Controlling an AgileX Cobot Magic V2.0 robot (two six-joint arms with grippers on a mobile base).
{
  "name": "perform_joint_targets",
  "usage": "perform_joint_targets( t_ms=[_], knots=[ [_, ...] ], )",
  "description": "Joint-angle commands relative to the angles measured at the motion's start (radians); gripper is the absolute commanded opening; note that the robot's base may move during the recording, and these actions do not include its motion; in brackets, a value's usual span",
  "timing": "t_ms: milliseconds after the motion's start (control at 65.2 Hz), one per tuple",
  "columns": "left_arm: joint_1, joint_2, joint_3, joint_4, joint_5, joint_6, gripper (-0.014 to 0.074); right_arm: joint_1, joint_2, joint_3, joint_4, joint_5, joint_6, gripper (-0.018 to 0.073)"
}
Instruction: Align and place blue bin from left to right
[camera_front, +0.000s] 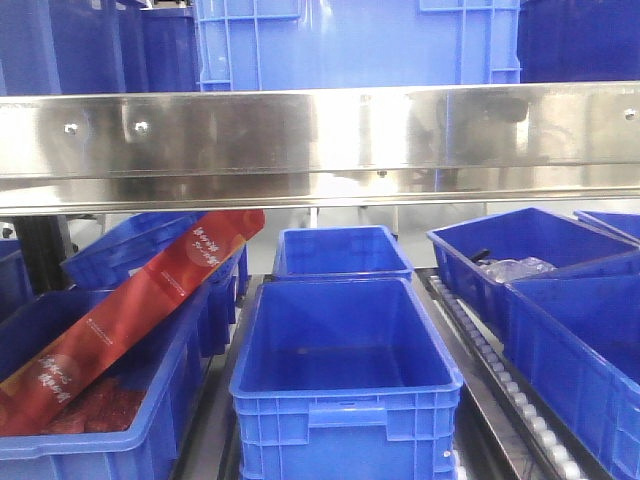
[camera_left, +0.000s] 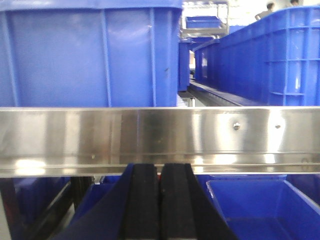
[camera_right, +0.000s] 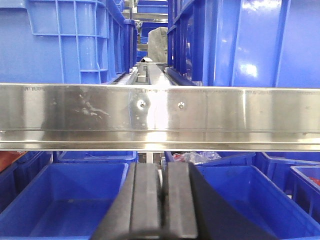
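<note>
1. The blue bin (camera_front: 360, 45) sat up on the upper shelf, behind the steel rail (camera_front: 320, 135); its ribbed wall filled the upper left of the left wrist view (camera_left: 90, 55).
2. Left gripper (camera_left: 160, 210) hung below that rail, pads pressed together, holding nothing; right gripper (camera_right: 162, 205) likewise, pads touching, nothing between them.
3. Below, an open blue crate (camera_front: 345, 380) stood centre; a red carton (camera_front: 130, 310) leaned in the left crate.
4. Judgement: approach stage only, bin untouched; next move calls for lifting above the rail, spreading the fingers, then taking hold of the bin.
</note>
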Motion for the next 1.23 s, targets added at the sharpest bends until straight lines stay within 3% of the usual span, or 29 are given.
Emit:
perform_joint_targets(
  t_ms=[0, 292, 537, 1212],
  knots=[
    [0.01, -0.015, 0.005, -0.005, 0.015, -0.027, -0.0111, -0.005, -0.004, -0.001, 0.005, -0.025, -0.008, -0.0081],
    [0.007, -0.015, 0.005, -0.025, 0.022, -0.027, -0.0111, -0.005, -0.004, -0.001, 0.005, -0.029, -0.008, -0.0081],
    [-0.045, -0.015, 0.005, -0.02, 0.022, -0.027, -0.0111, -0.005, -0.004, -0.001, 0.005, -0.029, -0.008, -0.0081],
    [-0.037, -0.015, 0.005, -0.02, 0.022, -0.027, -0.0111, -0.005, -0.004, -0.001, 0.005, -0.029, -0.008, -0.0081]
  ],
)
